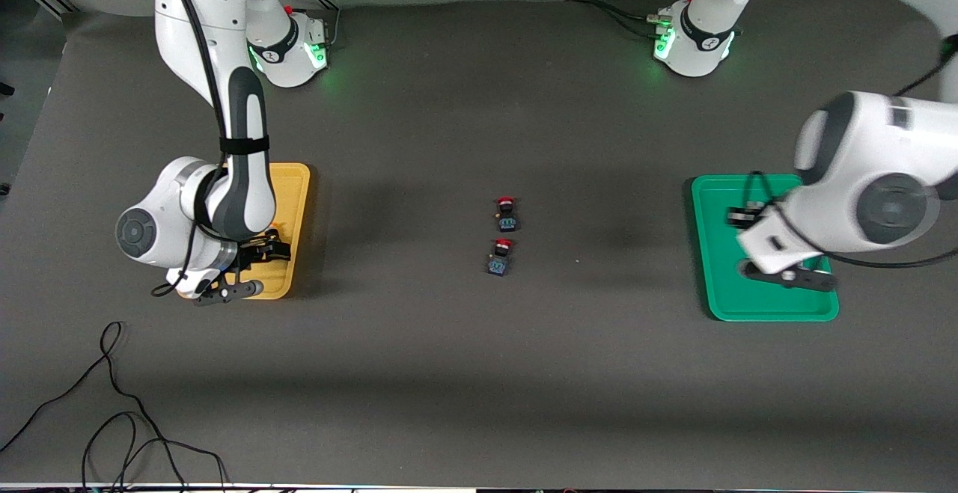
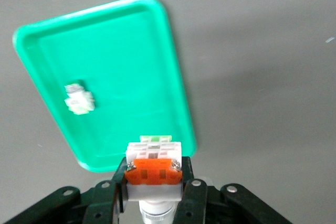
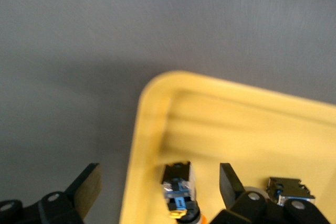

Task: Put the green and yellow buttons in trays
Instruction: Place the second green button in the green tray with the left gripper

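My left gripper [image 2: 154,182] is shut on a white-bodied button with an orange-red face [image 2: 154,167] and holds it in the air over the green tray [image 2: 131,61]. A second white-bodied button [image 2: 79,98] lies in that tray. In the front view my left gripper [image 1: 742,216] is over the green tray [image 1: 718,268]. My right gripper [image 3: 157,184] is open, low over the yellow tray [image 3: 236,124]. A dark-bodied button with an orange-yellow cap [image 3: 178,190] lies in the tray between its fingers, and another dark-bodied button [image 3: 289,190] lies beside it. In the front view the right gripper [image 1: 263,250] hides both.
Two red-capped dark switches [image 1: 507,212] [image 1: 500,257] lie in the middle of the table between the yellow tray [image 1: 296,179] and the green one. A loose black cable [image 1: 112,403] lies near the front edge at the right arm's end.
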Tool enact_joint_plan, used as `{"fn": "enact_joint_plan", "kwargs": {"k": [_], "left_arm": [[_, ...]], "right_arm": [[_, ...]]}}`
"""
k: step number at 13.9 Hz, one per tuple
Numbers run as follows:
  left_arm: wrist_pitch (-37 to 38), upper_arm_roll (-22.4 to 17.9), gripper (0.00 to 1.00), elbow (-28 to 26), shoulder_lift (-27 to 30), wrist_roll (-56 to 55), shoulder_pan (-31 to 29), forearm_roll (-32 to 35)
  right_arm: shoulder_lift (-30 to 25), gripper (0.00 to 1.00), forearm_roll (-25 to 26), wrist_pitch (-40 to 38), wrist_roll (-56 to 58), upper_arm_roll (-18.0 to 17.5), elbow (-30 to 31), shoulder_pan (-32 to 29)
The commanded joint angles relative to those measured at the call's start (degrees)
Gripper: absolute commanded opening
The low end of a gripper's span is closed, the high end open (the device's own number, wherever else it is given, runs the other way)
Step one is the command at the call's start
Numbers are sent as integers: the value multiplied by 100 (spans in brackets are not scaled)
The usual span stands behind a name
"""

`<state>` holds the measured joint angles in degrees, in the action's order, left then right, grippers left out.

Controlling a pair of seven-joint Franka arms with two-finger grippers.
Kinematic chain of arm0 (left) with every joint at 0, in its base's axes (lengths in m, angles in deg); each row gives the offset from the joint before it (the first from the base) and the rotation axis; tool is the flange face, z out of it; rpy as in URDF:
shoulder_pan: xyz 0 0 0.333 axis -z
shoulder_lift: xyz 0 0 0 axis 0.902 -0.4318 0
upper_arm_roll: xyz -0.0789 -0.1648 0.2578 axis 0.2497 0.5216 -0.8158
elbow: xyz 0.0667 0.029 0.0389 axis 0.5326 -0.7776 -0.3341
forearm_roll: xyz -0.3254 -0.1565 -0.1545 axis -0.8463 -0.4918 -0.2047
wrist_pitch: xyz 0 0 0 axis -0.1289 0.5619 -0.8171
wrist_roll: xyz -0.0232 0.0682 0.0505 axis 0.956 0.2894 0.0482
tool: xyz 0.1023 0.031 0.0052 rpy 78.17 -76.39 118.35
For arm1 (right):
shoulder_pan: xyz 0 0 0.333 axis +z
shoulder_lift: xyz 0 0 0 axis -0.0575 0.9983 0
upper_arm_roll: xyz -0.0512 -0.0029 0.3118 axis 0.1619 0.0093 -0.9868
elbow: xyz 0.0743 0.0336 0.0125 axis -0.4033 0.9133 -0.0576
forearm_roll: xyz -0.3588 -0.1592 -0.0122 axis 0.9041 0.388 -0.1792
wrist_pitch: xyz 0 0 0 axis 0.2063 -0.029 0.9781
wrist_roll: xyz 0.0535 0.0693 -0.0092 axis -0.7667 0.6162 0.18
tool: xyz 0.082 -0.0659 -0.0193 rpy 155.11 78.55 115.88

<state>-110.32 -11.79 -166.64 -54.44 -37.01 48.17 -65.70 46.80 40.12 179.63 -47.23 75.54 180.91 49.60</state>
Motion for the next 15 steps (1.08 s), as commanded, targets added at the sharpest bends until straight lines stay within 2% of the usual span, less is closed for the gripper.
{"fn": "enact_joint_plan", "kwargs": {"k": [1, 5, 7, 10, 13, 15], "left_arm": [[-846, 76, 0, -671, 47, 1071, -693, 31], [-2814, 23, 0, -1989, -23, 978, -959, 225], [-3458, -74, 0, -2421, -110, 828, -950, 225], [-4214, -319, 0, -2713, -417, 836, -933, 260], [-4673, -425, 0, -2827, -708, 749, -924, 268], [-4639, -425, 0, -2828, -691, 407, -845, 268]], "right_arm": [[-117, 100, -46, -499, -538, 115, -696, 89], [-204, 100, 6, -1105, -1172, 141, -1698, 177], [-362, 100, 365, -1562, -1348, 290, -2120, 177], [-669, 100, 998, -2466, -1647, 466, -2596, 177], [-1144, 100, 1657, -2811, -1744, 484, -2562, 177], [-1486, 100, 2026, -2917, -1920, 449, -2457, 116]]}}
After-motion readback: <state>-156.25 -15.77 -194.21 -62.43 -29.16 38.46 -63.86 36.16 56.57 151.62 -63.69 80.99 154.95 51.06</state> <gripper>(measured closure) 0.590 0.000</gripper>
